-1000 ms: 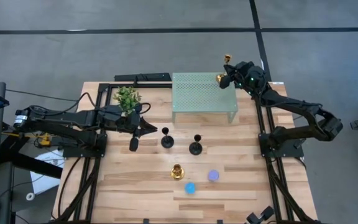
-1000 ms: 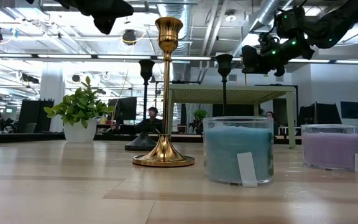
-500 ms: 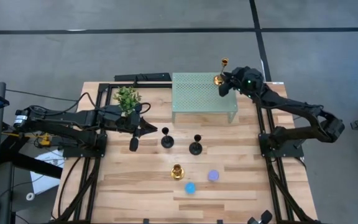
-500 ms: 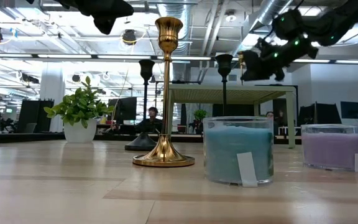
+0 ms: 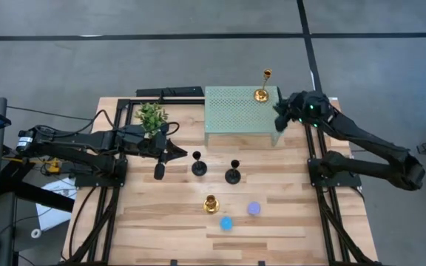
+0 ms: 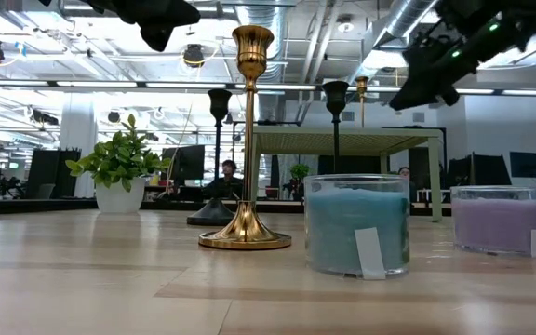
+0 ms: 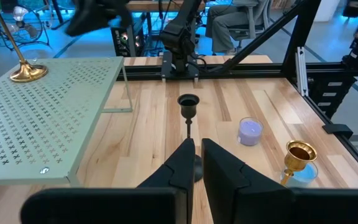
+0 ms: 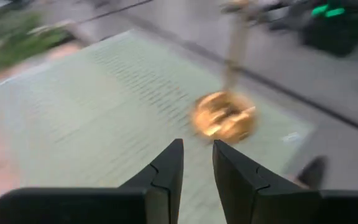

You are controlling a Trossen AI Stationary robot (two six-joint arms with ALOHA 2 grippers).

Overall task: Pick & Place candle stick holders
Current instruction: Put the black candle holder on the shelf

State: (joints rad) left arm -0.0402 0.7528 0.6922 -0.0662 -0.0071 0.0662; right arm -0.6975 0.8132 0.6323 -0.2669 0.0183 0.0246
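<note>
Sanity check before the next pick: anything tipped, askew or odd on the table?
Nothing stands out. The shiny gold candlestick holder stands upright on the green perforated metal shelf; the two matte black holders and second gold holder are upright on the wooden table.

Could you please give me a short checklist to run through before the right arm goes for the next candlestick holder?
1. Shiny gold candlestick holder stands upright on the pale green perforated metal shelf: ok.
2. Right claw released and clear of it: ok.
3. Right claw empty: ok.
4. Second gold candlestick holder upright on the wooden table: ok.
5. Two matte black candlestick holders upright, apart: ok.
6. Left claw parked beside the black pair, out of the right arm's path: cannot tell.
</note>
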